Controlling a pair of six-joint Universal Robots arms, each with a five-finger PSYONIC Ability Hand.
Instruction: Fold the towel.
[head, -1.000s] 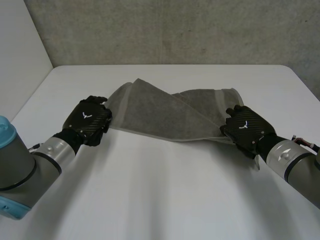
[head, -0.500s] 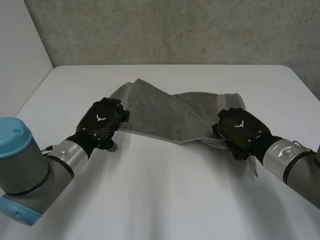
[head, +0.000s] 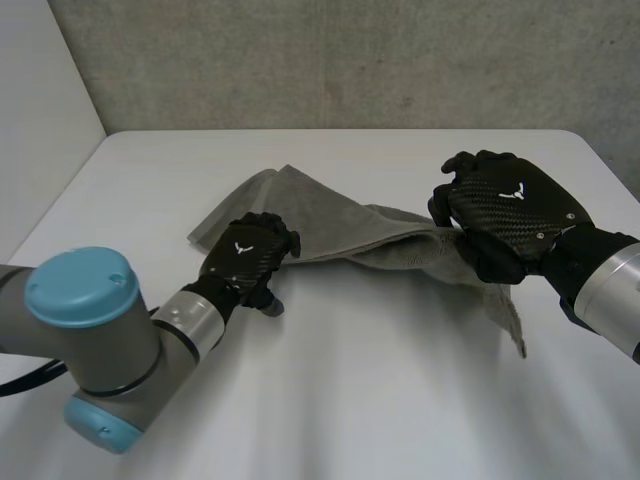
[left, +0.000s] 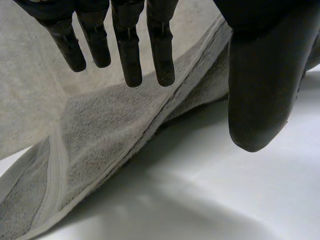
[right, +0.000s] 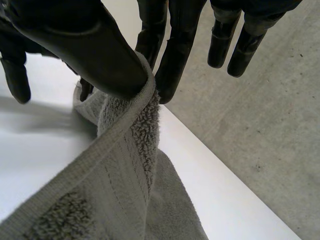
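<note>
Plainly, right hand (head: 510, 215) pinches towel (head: 325, 215) above the table (head: 350, 400); left hand (head: 245, 262) has straight fingers.

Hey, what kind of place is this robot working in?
Probably a robotics lab or test bench: a plain white table, a bare grey concrete wall behind it, and a grey terry towel being handled.

Nubby terry-cloth towel (head: 335, 222) (flat woven border); smooth matt table (head: 360, 400).
</note>
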